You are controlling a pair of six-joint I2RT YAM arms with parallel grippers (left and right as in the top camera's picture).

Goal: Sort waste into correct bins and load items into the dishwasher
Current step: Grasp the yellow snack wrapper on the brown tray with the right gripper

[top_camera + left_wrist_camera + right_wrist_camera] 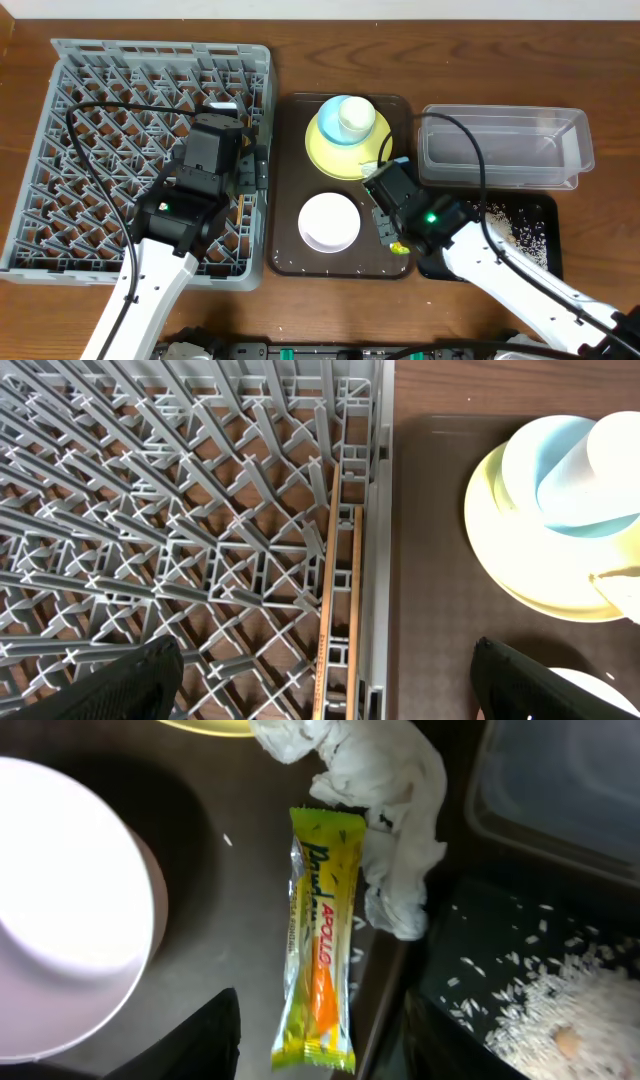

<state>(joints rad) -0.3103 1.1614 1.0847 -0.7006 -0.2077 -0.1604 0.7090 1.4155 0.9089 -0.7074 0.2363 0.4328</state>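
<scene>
The yellow-green snack wrapper (pixel 322 940) lies on the brown serving tray (pixel 290 255) by its right edge, with crumpled white tissue (pixel 385 810) touching its far end. My right gripper (pixel 325 1035) is open, and its fingers straddle the wrapper's near end. Rice crumbs (pixel 560 1010) lie in the black tray (pixel 535 215). The clear tub (pixel 500 150) stands behind it. The blue cup (pixel 352 118) stands on the yellow plate (pixel 325 150), with the white bowl (pixel 328 222) in front. My left gripper (pixel 330 680) is open above the chopsticks (pixel 335 610), which lie along the right edge of the grey dish rack (pixel 60 150).
The brown serving tray sits between the rack and the two bins. A few pale crumbs dot its front edge (pixel 300 265). Both arms' cables arc over the rack and the clear tub.
</scene>
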